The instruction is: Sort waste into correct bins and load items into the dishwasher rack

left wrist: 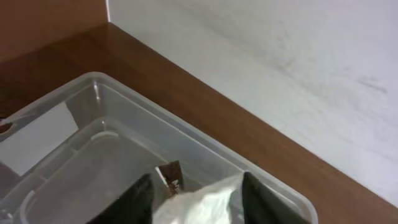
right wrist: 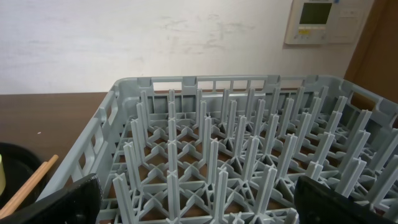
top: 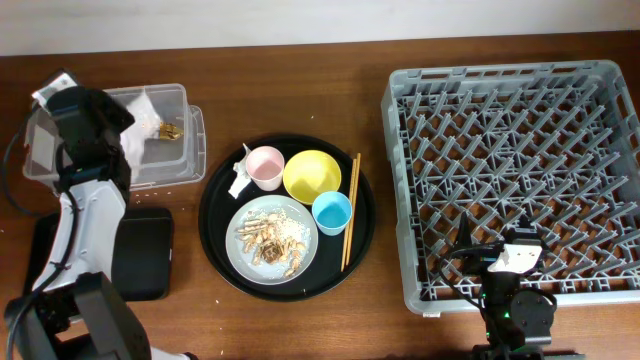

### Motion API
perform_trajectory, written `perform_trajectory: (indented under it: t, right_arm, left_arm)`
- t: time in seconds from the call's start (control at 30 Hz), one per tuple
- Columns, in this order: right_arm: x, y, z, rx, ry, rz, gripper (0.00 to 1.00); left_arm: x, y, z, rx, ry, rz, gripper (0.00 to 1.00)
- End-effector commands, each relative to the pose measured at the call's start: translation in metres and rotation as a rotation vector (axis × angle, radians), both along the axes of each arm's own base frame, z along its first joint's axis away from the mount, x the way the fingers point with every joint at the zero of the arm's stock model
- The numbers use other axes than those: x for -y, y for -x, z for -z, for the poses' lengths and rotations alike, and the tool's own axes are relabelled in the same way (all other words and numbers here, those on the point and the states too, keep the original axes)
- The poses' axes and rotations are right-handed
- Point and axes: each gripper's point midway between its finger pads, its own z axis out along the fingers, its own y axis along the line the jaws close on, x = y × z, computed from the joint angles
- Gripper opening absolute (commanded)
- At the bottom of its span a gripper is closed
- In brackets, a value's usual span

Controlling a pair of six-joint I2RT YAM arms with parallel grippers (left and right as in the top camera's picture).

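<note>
The left gripper [left wrist: 198, 202] sits at the bottom edge of the left wrist view. Its dark fingers [left wrist: 135, 200] are at a narrow-to-middling gap, and the crumpled white paper napkin [left wrist: 205, 198] fills that gap from one finger to the other, so it looks to be held. Just beyond the napkin the small gold-brown foil wrapper [left wrist: 171, 176] lies inside the clear plastic tub [left wrist: 124, 93]. Past the tub wall come bare wooden table [left wrist: 56, 25] and a pale wall.

The step in hand appears to be dropping the napkin into that tub. To do it well, the gripper should be well inside the rim before the fingers spread. It should open fully so the soft paper does not cling to a pad, then lift straight up so the napkin and wrapper are not dragged out.

Farther off, in the overhead view, the shallow black tray [top: 140, 255] sits at lower left, below the tub. At centre, the large round black tray [top: 215, 225] carries the grey-blue plate [top: 245, 255] with food scraps [top: 268, 238], the pink cup [top: 265, 167], the yellow bowl [top: 312, 175], the light-blue cup [top: 332, 212] and the chopsticks [top: 350, 210]. The dishwasher rack [top: 515, 150] fills the right of the frame and holds nothing visible. At its lower edge the right gripper [right wrist: 205, 211] is spread wide with nothing between its fingers.
</note>
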Motion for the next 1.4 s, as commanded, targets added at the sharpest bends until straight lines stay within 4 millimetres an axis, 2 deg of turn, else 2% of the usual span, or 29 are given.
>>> perform_trajectory:
  t: [0.0, 0.07, 0.1, 0.17, 0.2, 0.23, 0.3, 0.43, 0.5, 0.63, 0.67, 0.83, 1.0, 1.23, 1.3, 1.37]
  right_arm:
    - [0.003, 0.000, 0.003, -0.005, -0.002, 0.016, 0.98]
    - [0.003, 0.000, 0.003, -0.005, -0.002, 0.016, 0.99]
    - [0.003, 0.000, 0.003, -0.005, -0.002, 0.016, 0.99]
    - [0.003, 0.000, 0.003, -0.005, -0.002, 0.016, 0.99]
    - [0.003, 0.000, 0.003, -0.005, -0.002, 0.016, 0.99]
    - [0.003, 0.000, 0.003, -0.005, -0.002, 0.016, 0.99]
    - [0.003, 0.000, 0.003, -0.005, -0.002, 0.016, 0.99]
    - [0.003, 0.000, 0.003, -0.005, -0.002, 0.016, 0.99]
    - [0.003, 0.000, 0.003, -0.005, -0.002, 0.016, 0.99]
    - [0.003, 0.000, 0.003, -0.005, -0.002, 0.016, 0.99]
    - [0.003, 0.000, 0.003, -0.005, -0.002, 0.016, 0.99]
    - [0.003, 0.000, 0.003, -0.005, -0.002, 0.016, 0.99]
    - [0.003, 0.000, 0.003, -0.005, -0.002, 0.016, 0.99]
    - [0.003, 0.000, 0.003, -0.005, -0.002, 0.016, 0.99]
    - [0.003, 0.000, 0.003, -0.005, -0.002, 0.016, 0.99]
    - [0.003, 0.000, 0.003, -0.005, -0.002, 0.016, 0.99]
  left_arm:
    - [-0.002, 0.006, -0.013, 0.018, -0.006, -0.005, 0.48]
    - [0.005, 0.014, -0.035, 0.046, -0.004, 0.016, 0.52]
    - [0.018, 0.019, -0.050, 0.069, 0.016, 0.075, 0.52]
    - [0.070, 0.027, -0.072, 0.108, 0.118, 0.333, 0.52]
    - [0.095, 0.032, -0.071, 0.096, 0.181, 0.455, 0.53]
    - [0.109, 0.036, -0.064, 0.068, 0.225, 0.514, 0.53]
    - [0.138, 0.041, -0.028, -0.067, 0.274, 0.573, 0.52]
    - [0.190, 0.039, 0.021, -0.224, 0.211, 0.736, 0.53]
    - [0.195, 0.035, 0.050, -0.308, 0.173, 0.691, 0.52]
    - [0.193, 0.032, 0.082, -0.386, 0.163, 0.658, 0.52]
    - [0.194, 0.032, 0.096, -0.421, 0.174, 0.658, 0.52]
    - [0.210, 0.035, 0.127, -0.495, 0.194, 0.690, 0.52]
    - [0.212, 0.045, 0.155, -0.581, 0.222, 0.688, 0.52]
    - [0.211, 0.046, 0.160, -0.596, 0.222, 0.681, 0.52]
    - [0.198, 0.045, 0.163, -0.611, 0.169, 0.622, 0.52]
    - [0.197, 0.045, 0.163, -0.612, 0.168, 0.621, 0.52]
